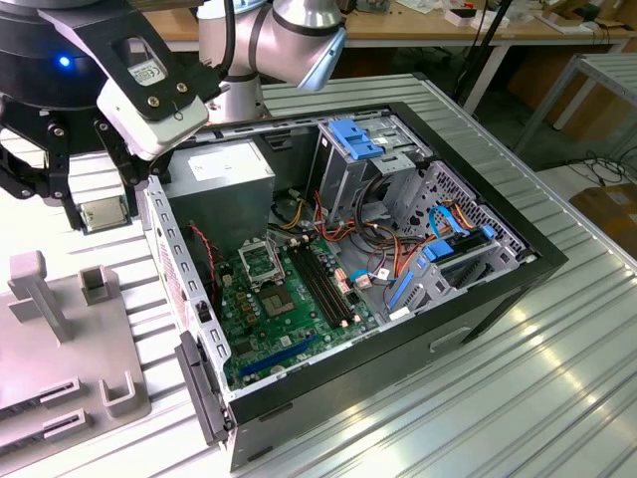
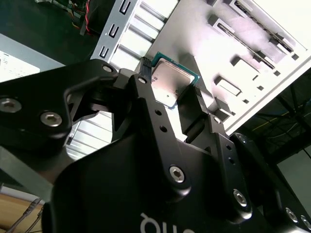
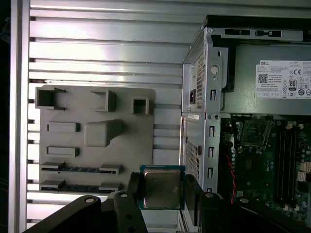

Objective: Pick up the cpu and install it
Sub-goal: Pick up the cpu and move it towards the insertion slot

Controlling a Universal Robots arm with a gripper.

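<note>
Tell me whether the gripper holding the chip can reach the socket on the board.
Probably yes: the case is open, the socket lies bare with nothing over it, and the gripper holds the chip just outside.

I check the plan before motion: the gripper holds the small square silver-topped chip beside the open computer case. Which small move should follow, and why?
Probably carry it sideways, high over the grey metal case wall. The black gripper is shut on the square silver-topped cpu above the ribbed table, while the metal-framed socket lies inside the case.
</note>
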